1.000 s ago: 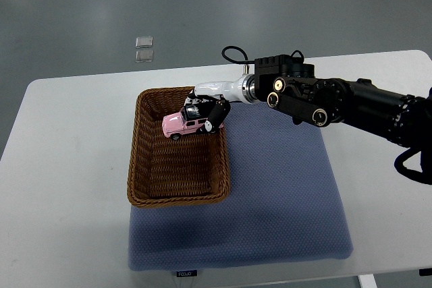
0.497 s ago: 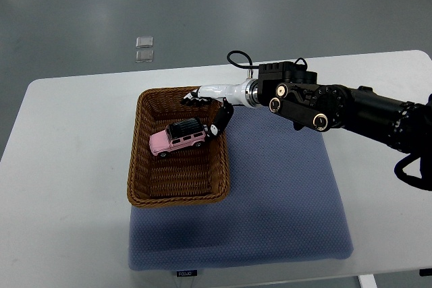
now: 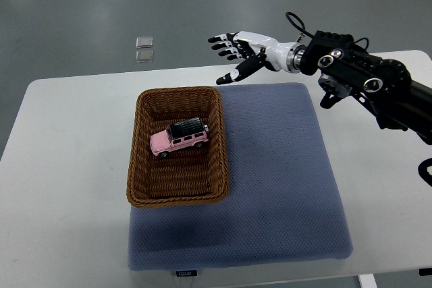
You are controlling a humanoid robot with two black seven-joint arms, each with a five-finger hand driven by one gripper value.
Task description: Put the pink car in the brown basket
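The white table [image 3: 67, 166] carries, toward its left-centre, the brown basket [image 3: 138, 166], a rectangular wicker tray with low woven walls. It sits on the left part of the blue mat [image 3: 270, 187].

Inside the basket, resting on the woven floor in the upper half, sits the pink car [image 3: 179, 137]. It stands upright on its wheels, its black roof facing up, lying roughly crosswise and slightly tilted, apart from both side walls. Nothing touches it. By the look of things the placing is done.

The car looks like a small, rigid toy, probably die-cast or hard plastic: light, stiff, with smooth painted sides that could slip under a loose pinch. It rolls, so a nudge on the bumpy weave may shift it. If it needed taking up again, the surest hold would be across the body, fingers on the two long flanks just below the roof, clear of the wheels.

Further right and above, beyond the table's far edge, the right hand [image 3: 236, 48] hangs in the air with its fingers [image 3: 219, 44] spread and empty, palm turned down-left, well clear of the basket. Its dark arm runs off to the right edge. The left arm does not show.
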